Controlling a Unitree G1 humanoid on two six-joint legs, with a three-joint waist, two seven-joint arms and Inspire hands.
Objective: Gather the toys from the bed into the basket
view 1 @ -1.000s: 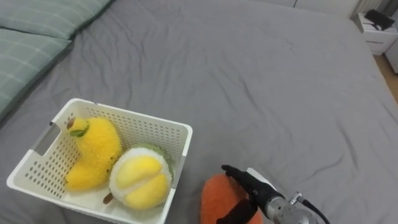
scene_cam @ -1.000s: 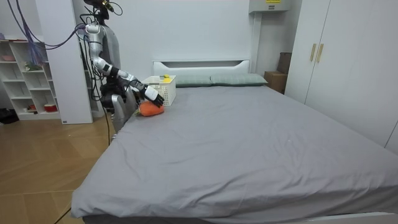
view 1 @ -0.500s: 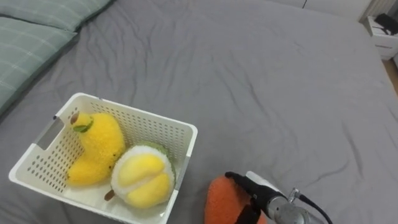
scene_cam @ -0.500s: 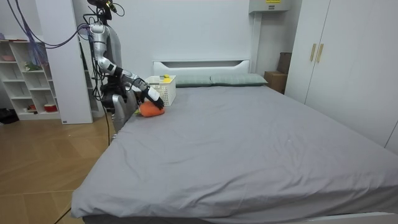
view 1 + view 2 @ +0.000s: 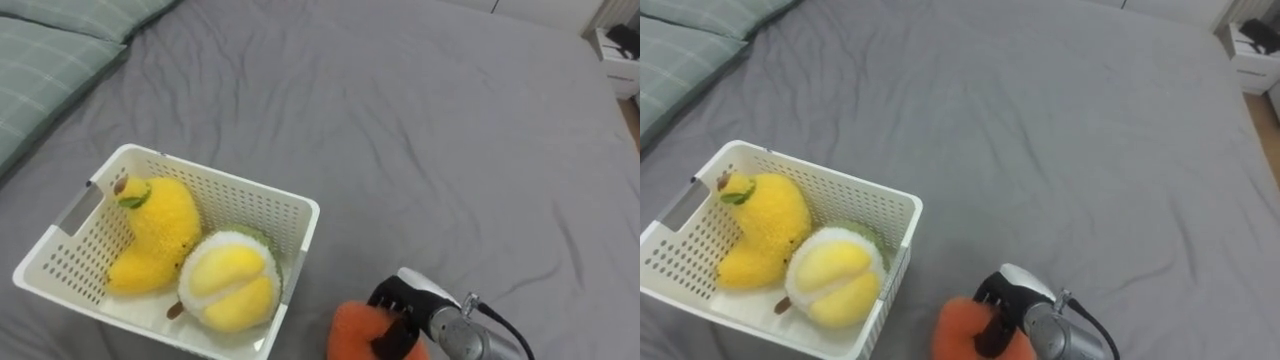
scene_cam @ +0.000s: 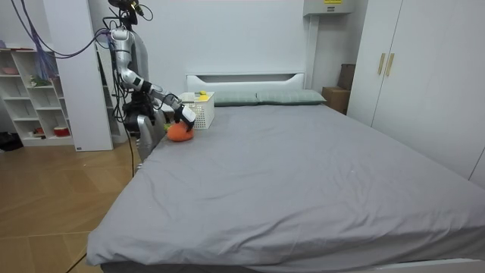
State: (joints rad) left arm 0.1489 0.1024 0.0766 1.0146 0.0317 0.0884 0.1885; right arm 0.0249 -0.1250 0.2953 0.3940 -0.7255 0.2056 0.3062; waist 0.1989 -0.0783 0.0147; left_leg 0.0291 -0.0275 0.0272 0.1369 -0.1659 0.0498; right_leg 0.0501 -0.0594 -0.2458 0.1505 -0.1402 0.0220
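White perforated basket (image 5: 222, 179) set on the grey bed sheet (image 5: 430, 130), with a cut-out handle in its left end wall. Inside the basket, two plush toys side by side and touching: a yellow pear-shaped plush (image 5: 155, 232) with a small green leaf and brown stem toward the left end, and a round pale-yellow durian-like plush (image 5: 228, 284) with a green rim against the right wall.

Outside the basket, just beyond its right near corner: orange plush toy (image 5: 352, 333), partly cut off by the lower edge of the eye views. Right hand (image 5: 412, 298) on top of this toy, dark fingers (image 5: 390, 342) curled down over its right side and closing on the plush.

Beyond the basket's left end, toward the head of the bed: green checked pillows (image 5: 45, 65). Far from the basket, past the bed's edge at upper right: a white nightstand (image 5: 622, 42).

In the room view: basket (image 6: 202, 111) near the headboard, orange toy (image 6: 179, 133) in front of it near the bed's edge, right hand (image 6: 186, 117) upon the toy, robot standing at the bedside on the room view's left, arm stretched over the mattress.
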